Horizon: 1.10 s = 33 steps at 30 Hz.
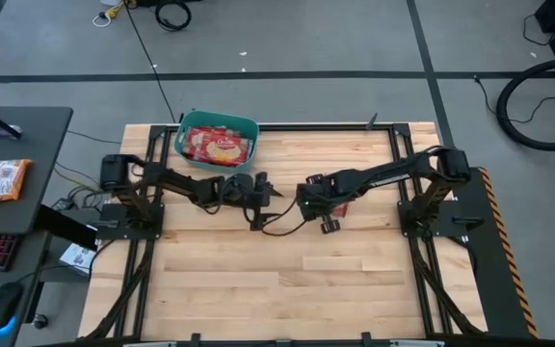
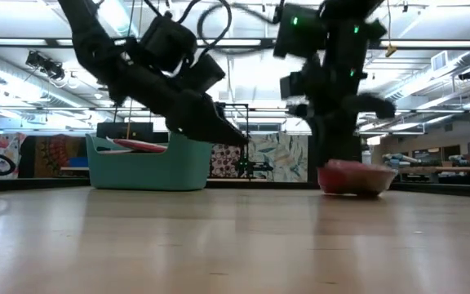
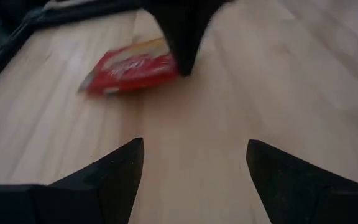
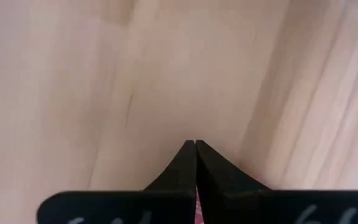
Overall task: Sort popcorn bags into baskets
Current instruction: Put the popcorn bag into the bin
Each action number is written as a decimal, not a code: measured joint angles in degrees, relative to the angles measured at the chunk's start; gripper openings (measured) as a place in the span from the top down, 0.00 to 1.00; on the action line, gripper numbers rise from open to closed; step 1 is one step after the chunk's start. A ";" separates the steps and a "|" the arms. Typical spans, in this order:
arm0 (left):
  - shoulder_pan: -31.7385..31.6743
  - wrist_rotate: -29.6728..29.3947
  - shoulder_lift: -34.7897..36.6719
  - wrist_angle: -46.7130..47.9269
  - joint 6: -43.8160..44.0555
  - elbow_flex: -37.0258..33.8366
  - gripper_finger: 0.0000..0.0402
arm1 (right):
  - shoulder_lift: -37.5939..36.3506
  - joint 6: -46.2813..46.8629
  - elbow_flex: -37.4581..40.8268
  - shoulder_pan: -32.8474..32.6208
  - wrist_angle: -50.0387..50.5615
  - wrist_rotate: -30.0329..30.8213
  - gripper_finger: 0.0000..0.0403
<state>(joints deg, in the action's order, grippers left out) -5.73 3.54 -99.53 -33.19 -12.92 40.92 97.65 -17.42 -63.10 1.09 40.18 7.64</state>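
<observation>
**Ana:** One packet is left loose on the desk (image 1: 277, 289); the rest lie piled in the teal basket (image 1: 249, 127) at the upper left of the high view.

**Ben:** Where is the loose popcorn bag (image 2: 356, 178)?

**Ana:** Right of centre, under the right claw (image 4: 195, 144). Its tips are clenched together, with a sliver of red between them, so I judge it has pinched the packet's edge.

**Ben:** How will it handle?

**Ana:** Probably light, flat and soft, with slippery film. It bows in the low view. An edge or corner seam seems the best hold.

**Ben:** And the left claw (image 3: 194, 158)?

**Ana:** Released, spread wide over bare wood at centre.
</observation>
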 joint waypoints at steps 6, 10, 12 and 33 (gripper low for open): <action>0.52 1.21 -10.33 -20.67 -6.28 0.03 0.29 | -3.42 1.40 -2.26 -1.70 1.58 -1.03 0.99; 1.09 1.02 -16.05 -25.22 -7.65 3.75 0.29 | -4.65 2.47 -3.01 -2.69 1.86 -1.94 1.00; 1.28 -0.11 -18.53 -24.72 -8.61 6.88 0.29 | -4.66 2.48 -3.25 -3.20 2.06 -2.26 1.00; 3.18 -2.94 -26.68 -13.72 -10.89 22.94 0.61 | -4.68 7.80 -3.62 -7.25 -0.69 -2.88 0.98</action>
<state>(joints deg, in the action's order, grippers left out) -2.55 0.60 -126.21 -46.92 -23.81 63.86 92.97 -9.62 -66.72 -6.16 39.48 4.75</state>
